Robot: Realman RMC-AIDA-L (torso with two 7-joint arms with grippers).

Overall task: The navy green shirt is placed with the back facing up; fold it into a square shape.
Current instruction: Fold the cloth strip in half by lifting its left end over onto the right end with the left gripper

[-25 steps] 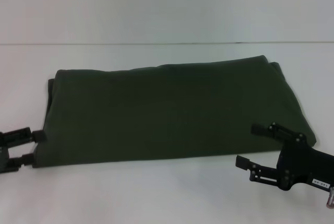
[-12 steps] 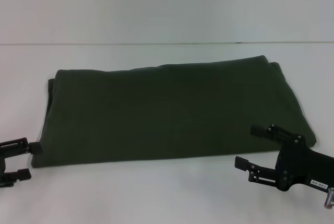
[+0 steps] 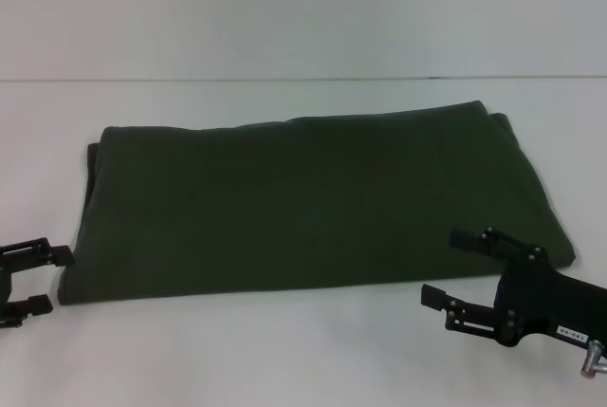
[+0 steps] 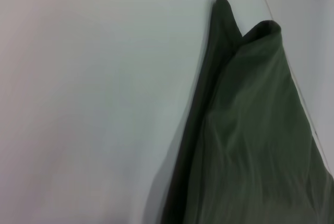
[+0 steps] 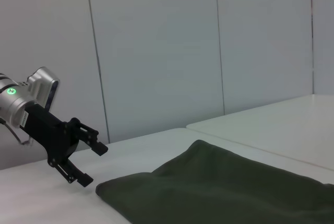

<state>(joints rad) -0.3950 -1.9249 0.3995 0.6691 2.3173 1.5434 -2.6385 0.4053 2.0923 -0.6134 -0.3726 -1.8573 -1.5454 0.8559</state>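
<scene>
Navy green shirt (image 3: 313, 203) lies flat on the white desk (image 3: 303, 350), folded into a wide band running left to right, plain side up. Near long edge straight, parallel to desk front. Far edge rises slightly toward the right. Left end shows stacked layers, a lower ply peeking out at the far-left corner; the left wrist view shows the same layered end (image 4: 250, 130) with two rounded corner tips. Right end slants outward toward the near corner.

Left pincer (image 3: 52, 280) low on the desk at the shirt's near-left corner, just beside the cloth edge, fingers spread, gripping nothing; also seen from the right wrist view (image 5: 88, 164), apart from the corner.

Right pincer (image 3: 446, 265) at the near-right end, fingers spread: upper finger over the cloth close to its near edge, lower finger over bare desk.

Bare desk on every side of the shirt, widest behind it.
</scene>
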